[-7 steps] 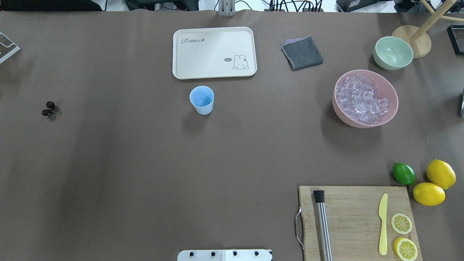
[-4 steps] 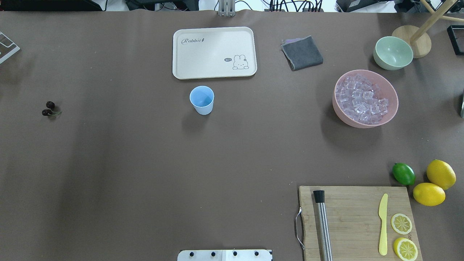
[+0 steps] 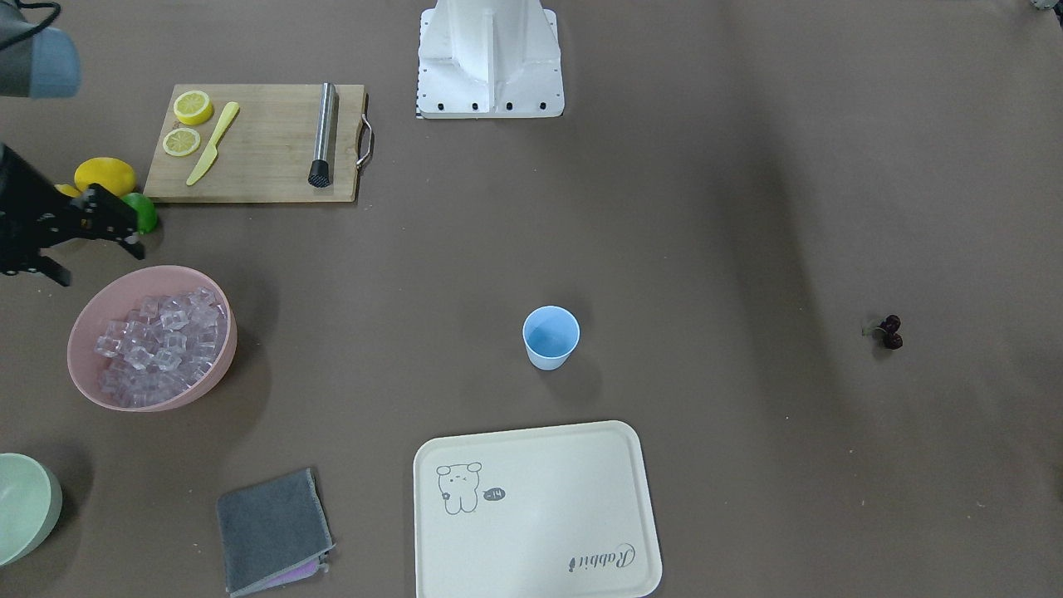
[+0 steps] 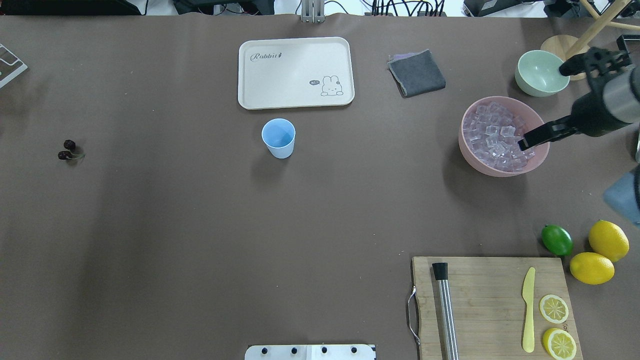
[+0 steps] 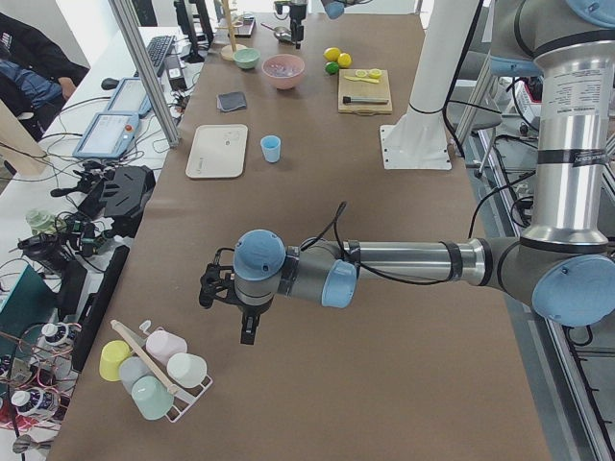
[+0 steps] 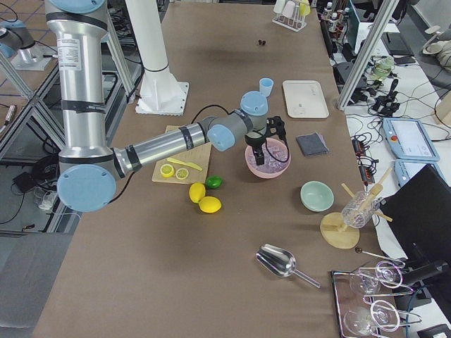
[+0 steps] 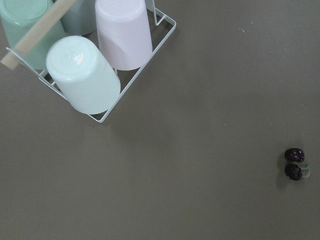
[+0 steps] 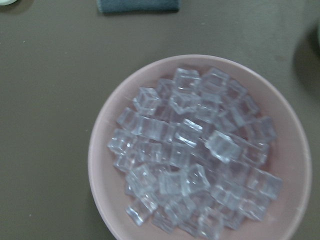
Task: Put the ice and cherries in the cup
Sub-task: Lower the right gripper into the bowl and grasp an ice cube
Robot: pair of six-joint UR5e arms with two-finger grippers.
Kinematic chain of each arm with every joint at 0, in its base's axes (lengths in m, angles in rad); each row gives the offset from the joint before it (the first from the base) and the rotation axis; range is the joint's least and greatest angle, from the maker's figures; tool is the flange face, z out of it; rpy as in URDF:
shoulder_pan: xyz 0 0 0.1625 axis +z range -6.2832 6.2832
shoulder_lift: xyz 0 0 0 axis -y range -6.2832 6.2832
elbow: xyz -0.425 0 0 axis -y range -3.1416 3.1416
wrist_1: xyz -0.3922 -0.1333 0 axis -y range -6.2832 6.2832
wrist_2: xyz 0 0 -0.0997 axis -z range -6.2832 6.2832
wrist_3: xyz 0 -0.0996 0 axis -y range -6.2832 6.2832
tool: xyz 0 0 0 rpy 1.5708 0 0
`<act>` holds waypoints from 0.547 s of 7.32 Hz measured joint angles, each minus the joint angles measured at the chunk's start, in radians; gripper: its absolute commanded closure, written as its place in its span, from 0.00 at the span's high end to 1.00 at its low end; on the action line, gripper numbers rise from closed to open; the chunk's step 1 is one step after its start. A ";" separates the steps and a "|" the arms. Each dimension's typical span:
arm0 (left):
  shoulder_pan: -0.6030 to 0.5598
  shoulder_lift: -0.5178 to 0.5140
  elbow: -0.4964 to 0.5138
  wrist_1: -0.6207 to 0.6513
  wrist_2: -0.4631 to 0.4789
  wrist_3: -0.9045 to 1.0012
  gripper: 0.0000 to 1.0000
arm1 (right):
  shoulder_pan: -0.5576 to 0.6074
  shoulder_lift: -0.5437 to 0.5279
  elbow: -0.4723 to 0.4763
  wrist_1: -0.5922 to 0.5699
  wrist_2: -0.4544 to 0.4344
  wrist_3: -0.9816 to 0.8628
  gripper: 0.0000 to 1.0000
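Right gripper (image 4: 542,107), jaws spread wide, empty, hangs over the bowl (image 4: 470,157); the ice (image 4: 492,135) lies straight below it; the cup (image 4: 278,137) stands well to the bowl's left.

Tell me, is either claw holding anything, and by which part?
The right gripper hangs open and empty above the ice in the pink bowl. The left gripper is open and empty too.

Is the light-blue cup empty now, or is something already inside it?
Empty. The cup shows only bare blue inside; the ice lies in the pink bowl, the cherries on the table.
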 measured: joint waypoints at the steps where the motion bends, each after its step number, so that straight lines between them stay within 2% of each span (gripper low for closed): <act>1: 0.000 0.000 0.003 -0.001 0.000 0.000 0.98 | -0.046 0.051 -0.057 0.004 -0.037 -0.004 0.94; 2: 0.000 0.000 0.004 -0.001 0.000 0.000 0.98 | -0.064 0.074 -0.090 0.006 -0.059 -0.016 0.94; 3: 0.000 0.002 0.004 -0.002 -0.002 -0.001 0.98 | -0.073 0.082 -0.107 0.005 -0.082 -0.029 0.79; 4: 0.000 0.003 0.004 -0.002 -0.004 0.000 0.98 | -0.082 0.084 -0.117 0.005 -0.103 -0.032 0.70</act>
